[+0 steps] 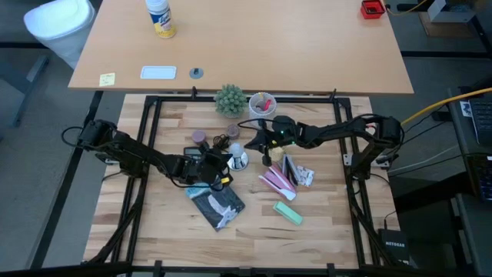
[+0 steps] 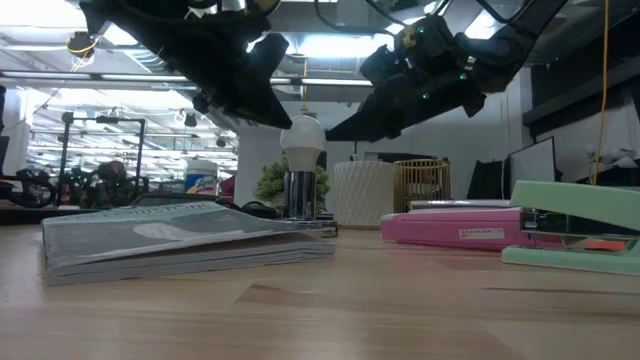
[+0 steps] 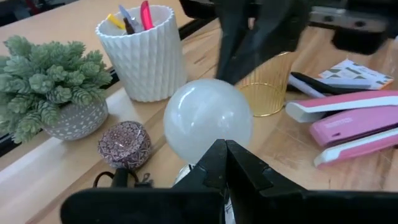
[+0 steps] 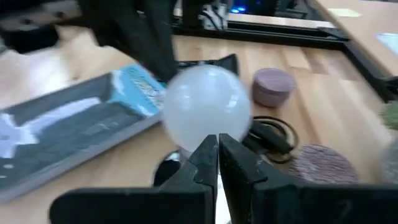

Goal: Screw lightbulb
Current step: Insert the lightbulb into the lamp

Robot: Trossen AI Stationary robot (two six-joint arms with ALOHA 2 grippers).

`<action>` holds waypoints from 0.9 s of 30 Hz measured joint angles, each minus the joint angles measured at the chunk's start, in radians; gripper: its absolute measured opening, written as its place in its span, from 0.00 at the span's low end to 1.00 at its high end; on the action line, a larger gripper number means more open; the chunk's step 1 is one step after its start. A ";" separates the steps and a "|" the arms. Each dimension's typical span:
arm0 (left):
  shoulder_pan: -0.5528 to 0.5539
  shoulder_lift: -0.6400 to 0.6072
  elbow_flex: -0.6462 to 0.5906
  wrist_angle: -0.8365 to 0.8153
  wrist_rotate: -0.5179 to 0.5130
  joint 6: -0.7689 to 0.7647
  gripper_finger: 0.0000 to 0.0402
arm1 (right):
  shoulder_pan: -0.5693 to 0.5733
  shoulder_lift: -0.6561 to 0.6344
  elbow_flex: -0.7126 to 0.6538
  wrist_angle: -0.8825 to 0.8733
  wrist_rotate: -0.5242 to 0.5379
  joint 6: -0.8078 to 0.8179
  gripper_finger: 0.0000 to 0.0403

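Both tools meet at the lightbulb from opposite sides.

The left tool (image 1: 224, 160) and the right tool (image 1: 251, 143) each have their fingers closed together, tips just beside the lightbulb (image 2: 302, 135), neither clamped on it. The bulb stands upright, globe up, on a shiny silver base (image 2: 299, 194) at mid-bench (image 1: 154, 231), near a grey book (image 2: 170, 238), a pink stapler (image 2: 465, 227) and a white pen cup (image 3: 147, 53).
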 joint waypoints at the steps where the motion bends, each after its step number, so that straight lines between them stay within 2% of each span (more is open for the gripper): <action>1: 0.003 0.000 0.000 -0.004 0.000 -0.001 0.00 | 0.000 0.000 0.000 0.000 -0.017 0.007 0.05; 5: 0.015 0.000 0.000 -0.008 -0.002 -0.003 0.00 | 0.006 0.000 0.000 -0.003 -0.075 0.024 0.05; 13: 0.029 0.000 0.000 -0.043 -0.010 -0.001 0.00 | 0.087 0.000 0.000 -0.004 -0.074 0.020 0.05; 17: 0.029 0.000 0.000 -0.083 -0.059 -0.008 0.00 | 0.129 0.000 0.000 0.009 -0.072 0.014 0.05; 20: 0.011 0.000 0.000 -0.063 -0.118 0.004 0.00 | 0.140 -0.016 0.000 0.020 -0.046 0.013 0.05; 23: -0.020 0.000 0.000 -0.013 -0.134 0.059 0.00 | 0.135 -0.059 0.000 0.018 0.001 0.013 0.05; 27: -0.059 0.000 0.000 0.043 -0.134 0.096 0.00 | 0.120 -0.121 0.000 0.021 0.123 -0.035 0.05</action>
